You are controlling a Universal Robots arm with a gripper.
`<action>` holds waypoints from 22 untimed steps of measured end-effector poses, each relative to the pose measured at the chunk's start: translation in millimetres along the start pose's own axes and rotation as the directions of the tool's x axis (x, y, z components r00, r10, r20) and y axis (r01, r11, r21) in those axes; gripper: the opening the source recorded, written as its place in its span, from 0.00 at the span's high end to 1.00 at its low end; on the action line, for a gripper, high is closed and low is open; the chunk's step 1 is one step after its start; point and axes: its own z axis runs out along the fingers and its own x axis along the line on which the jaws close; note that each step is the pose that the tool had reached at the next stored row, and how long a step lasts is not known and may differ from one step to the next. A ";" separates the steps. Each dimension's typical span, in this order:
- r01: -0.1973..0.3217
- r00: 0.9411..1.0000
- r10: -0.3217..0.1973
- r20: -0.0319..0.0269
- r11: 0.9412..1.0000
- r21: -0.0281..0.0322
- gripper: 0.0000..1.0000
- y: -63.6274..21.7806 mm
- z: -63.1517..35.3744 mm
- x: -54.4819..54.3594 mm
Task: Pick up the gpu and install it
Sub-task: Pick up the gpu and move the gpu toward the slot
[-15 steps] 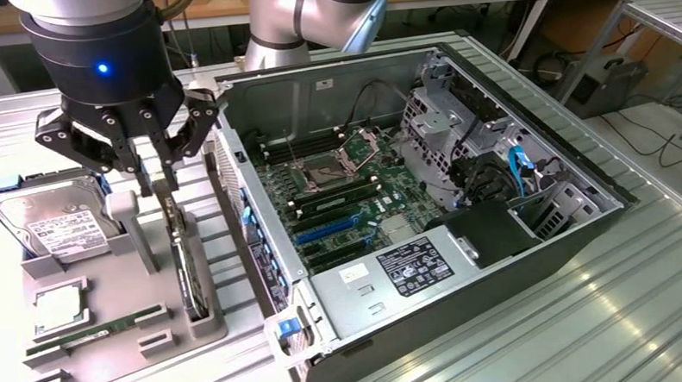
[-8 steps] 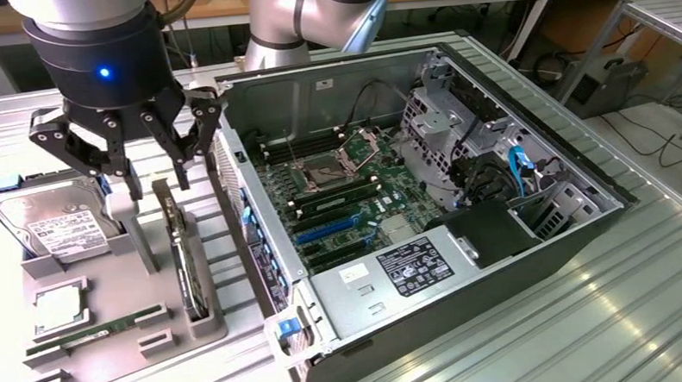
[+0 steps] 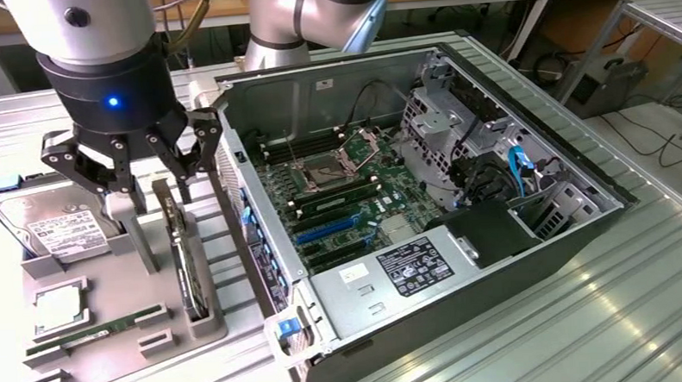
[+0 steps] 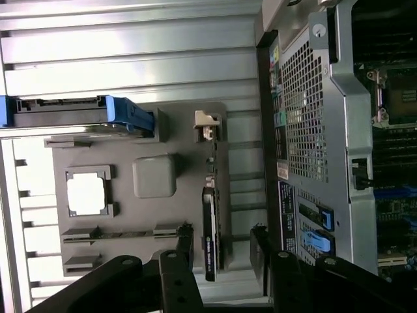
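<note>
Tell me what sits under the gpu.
The gpu stands on edge in a slot of the gray tray, which lies on the ribbed metal table. Its bottom edge is sunk in the slot, so the contact there is hidden. The open gripper hangs above it.

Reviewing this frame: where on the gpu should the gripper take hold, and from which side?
Take the gpu by its exposed upper long edge, pinching the two flat faces, and come from straight above. It stands on edge in a slot of the grey holder, which holds its lower edge.
</note>
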 end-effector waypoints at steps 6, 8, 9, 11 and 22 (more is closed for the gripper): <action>0.000 1.000 0.000 0.000 1.000 0.000 0.52 -1.6 16.4 0.7; -0.001 1.000 0.001 0.000 1.000 0.000 0.52 -3.0 20.5 0.8; -0.003 1.000 0.003 0.000 1.000 0.000 0.52 -3.4 22.4 1.0; -0.008 1.000 0.008 0.000 1.000 0.000 0.52 -3.8 26.3 1.5; -0.029 1.000 0.029 0.005 1.000 0.000 0.52 -5.0 46.7 10.9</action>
